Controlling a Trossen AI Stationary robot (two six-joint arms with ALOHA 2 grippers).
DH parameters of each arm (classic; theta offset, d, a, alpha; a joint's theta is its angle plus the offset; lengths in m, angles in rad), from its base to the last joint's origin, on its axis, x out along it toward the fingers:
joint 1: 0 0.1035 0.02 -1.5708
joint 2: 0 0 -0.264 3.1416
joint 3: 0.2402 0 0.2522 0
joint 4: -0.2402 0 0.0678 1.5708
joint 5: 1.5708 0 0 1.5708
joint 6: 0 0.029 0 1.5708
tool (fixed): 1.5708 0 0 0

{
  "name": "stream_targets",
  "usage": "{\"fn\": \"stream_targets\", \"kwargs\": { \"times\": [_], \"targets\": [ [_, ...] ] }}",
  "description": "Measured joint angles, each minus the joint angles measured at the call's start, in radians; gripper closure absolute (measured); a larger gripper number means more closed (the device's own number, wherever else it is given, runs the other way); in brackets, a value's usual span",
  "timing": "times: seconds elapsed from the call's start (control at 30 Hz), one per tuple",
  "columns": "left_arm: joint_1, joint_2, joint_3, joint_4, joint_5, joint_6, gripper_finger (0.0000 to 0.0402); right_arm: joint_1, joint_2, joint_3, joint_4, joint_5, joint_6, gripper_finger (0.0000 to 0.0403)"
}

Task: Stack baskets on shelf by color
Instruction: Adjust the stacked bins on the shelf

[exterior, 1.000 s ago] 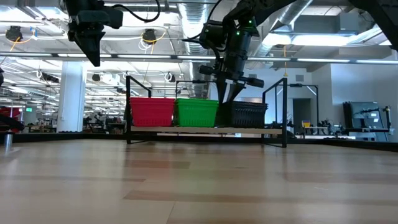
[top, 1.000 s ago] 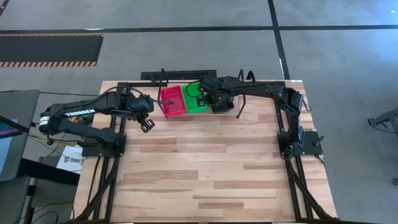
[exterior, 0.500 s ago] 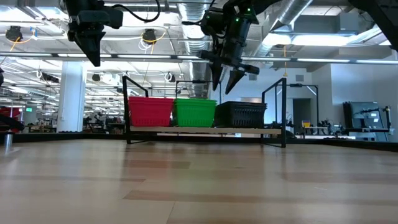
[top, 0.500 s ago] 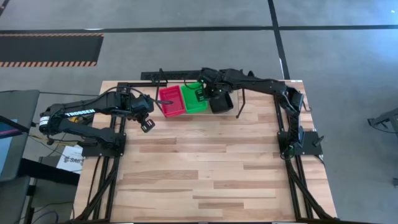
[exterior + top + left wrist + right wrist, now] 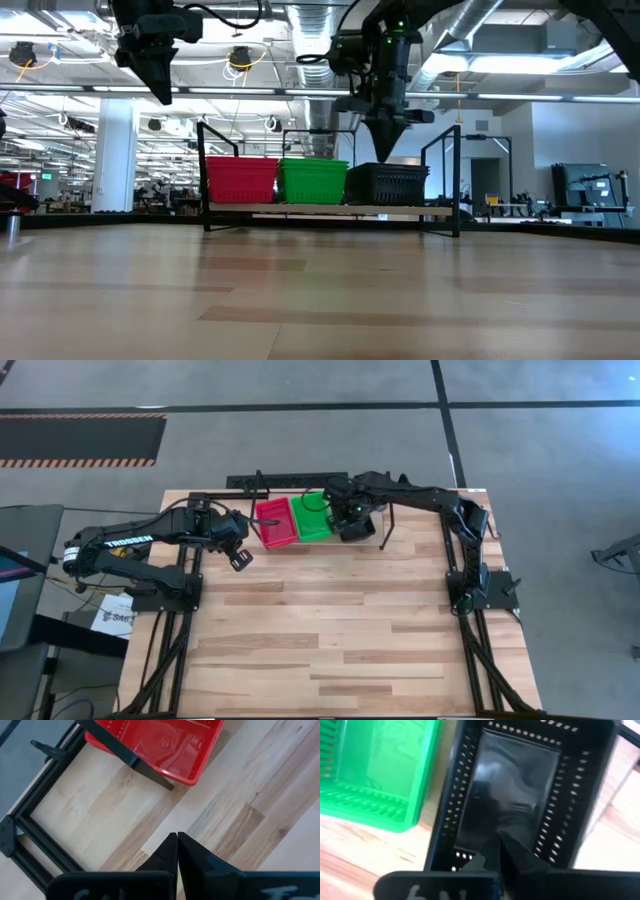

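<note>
Overhead, the right gripper [image 5: 387, 150] is hovering just above the black basket [image 5: 387, 184], fingers pressed together and holding nothing. Red basket [image 5: 241, 180], green basket [image 5: 315, 181] and black are sitting side by side on the shelf [image 5: 330, 210]. The left gripper [image 5: 240, 561] is waiting beside the red one, fingers together, empty.

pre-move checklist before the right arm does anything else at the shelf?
1. Red baskets, green baskets and black baskets stand side by side on the shelf: ok.
2. Right gripper empty, fingers shut, above the black baskets: ok.
3. Right gripper clear of the black rim: ok in the low view.
4. Left gripper shut, empty, over bare table near the red baskets: ok.
5. All nine baskets stacked, three per colour: cannot tell, the layers don't separate in any view.
6. Loose baskets on the table: none seen, ok.
</note>
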Motion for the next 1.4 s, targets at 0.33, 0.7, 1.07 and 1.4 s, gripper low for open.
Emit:
{"fn": "stream_targets", "kwargs": {
  "times": [0.33,0.7,1.07,1.4],
  "targets": [
    [0.000,0.000,0.000,0.003,0.001,-0.042,0.0401,-0.055,0.001,-0.069,0.114,0.010,-0.036,0.0396],
    [0.000,0.000,0.000,0.003,0.003,-0.052,0.0401,-0.062,0.001,-0.105,0.088,0.133,-0.039,0.0400],
    [0.000,0.000,0.000,0.003,0.003,-0.053,0.0401,0.061,0.001,0.031,0.096,0.129,-0.065,0.0401],
    [0.000,0.000,0.000,0.003,0.002,-0.051,0.0402,0.126,0.001,0.032,0.180,0.013,-0.081,0.0401]
  ]
}}
